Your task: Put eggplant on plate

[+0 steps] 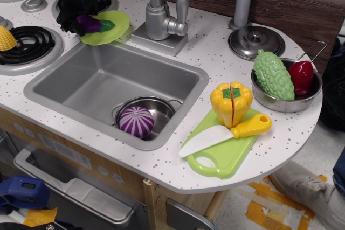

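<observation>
Near the back-left corner of the counter, just behind the sink, the eggplant lies over the plate — apparently resting on it. The gripper is at its left end, jaws opening. What looks left is to finish letting go and pull clear.

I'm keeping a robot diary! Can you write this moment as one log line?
step: placing | eggplant: on plate, behind sink | gripper: at eggplant, grip unclear | released: not confirmed
</observation>
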Motion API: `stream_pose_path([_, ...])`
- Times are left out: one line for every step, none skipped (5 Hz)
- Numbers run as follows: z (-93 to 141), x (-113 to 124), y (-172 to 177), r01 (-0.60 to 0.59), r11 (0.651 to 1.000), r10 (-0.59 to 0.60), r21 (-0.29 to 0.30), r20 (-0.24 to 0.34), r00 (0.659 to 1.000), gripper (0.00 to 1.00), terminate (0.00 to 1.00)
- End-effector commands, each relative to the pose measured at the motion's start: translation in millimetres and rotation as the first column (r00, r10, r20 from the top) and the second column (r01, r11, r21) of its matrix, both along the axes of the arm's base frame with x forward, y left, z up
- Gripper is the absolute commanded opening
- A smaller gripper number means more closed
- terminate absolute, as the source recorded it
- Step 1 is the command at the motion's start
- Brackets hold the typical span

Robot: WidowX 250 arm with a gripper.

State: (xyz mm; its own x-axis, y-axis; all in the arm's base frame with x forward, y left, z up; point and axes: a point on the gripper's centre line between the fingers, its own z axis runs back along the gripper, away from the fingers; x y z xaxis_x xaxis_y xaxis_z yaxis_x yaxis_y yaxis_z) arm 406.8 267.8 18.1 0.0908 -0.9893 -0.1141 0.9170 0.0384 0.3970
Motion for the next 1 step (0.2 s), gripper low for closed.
stream_pose_path([23.1,4.6,7.8,-0.008,1.0,0.006,0.03,0.045,0.999,1.0,1.0])
